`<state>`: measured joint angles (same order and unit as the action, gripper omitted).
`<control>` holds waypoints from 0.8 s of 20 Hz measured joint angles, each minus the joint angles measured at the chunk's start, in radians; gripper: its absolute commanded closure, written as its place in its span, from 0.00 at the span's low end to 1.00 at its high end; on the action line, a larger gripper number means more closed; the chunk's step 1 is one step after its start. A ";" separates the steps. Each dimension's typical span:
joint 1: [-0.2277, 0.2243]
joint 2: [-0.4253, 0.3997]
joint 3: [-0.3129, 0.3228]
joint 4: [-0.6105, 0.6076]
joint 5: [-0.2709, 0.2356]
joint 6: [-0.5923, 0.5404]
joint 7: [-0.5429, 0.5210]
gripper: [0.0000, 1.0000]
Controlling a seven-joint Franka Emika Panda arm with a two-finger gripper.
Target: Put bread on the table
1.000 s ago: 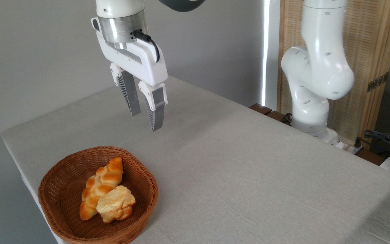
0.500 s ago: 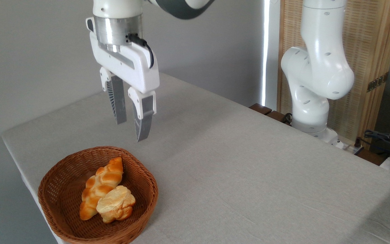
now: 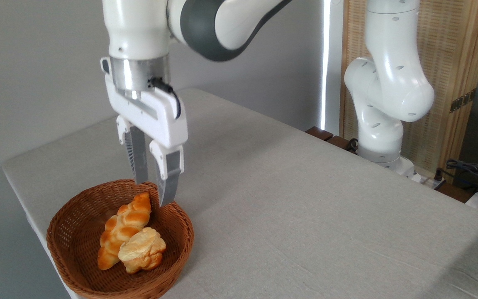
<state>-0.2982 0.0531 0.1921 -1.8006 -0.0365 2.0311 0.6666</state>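
Note:
The bread (image 3: 142, 250), a small pale cream roll with golden edges, lies in the brown wicker basket (image 3: 77, 220) at the table's front left corner. It leans against a longer glossy orange braided loaf (image 3: 123, 226). My gripper (image 3: 152, 193) hangs over the basket's far rim, above and behind the roll, pointing down. Its two grey fingers stand apart with nothing between them. The table (image 3: 305, 199) is covered in plain light grey cloth.
The arm's white base (image 3: 382, 104) stands at the table's far right edge, before a wooden slatted screen. Cables and dark gear (image 3: 477, 174) lie at the right border. A grey wall runs behind the table.
The gripper has come down and leftward, from high over the bare table to just over the basket's far rim. Its fingers stay apart. Both breads lie unmoved.

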 measured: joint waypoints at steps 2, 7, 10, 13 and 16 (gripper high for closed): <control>0.000 0.030 0.001 0.000 0.009 0.046 0.000 0.00; -0.001 0.111 0.001 0.000 0.085 0.135 0.000 0.00; -0.004 0.155 0.001 0.000 0.139 0.177 0.000 0.00; -0.009 0.181 0.000 0.000 0.157 0.200 0.000 0.00; -0.014 0.185 -0.003 0.000 0.159 0.200 0.000 0.00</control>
<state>-0.3118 0.2383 0.1889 -1.8007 0.1224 2.2316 0.6669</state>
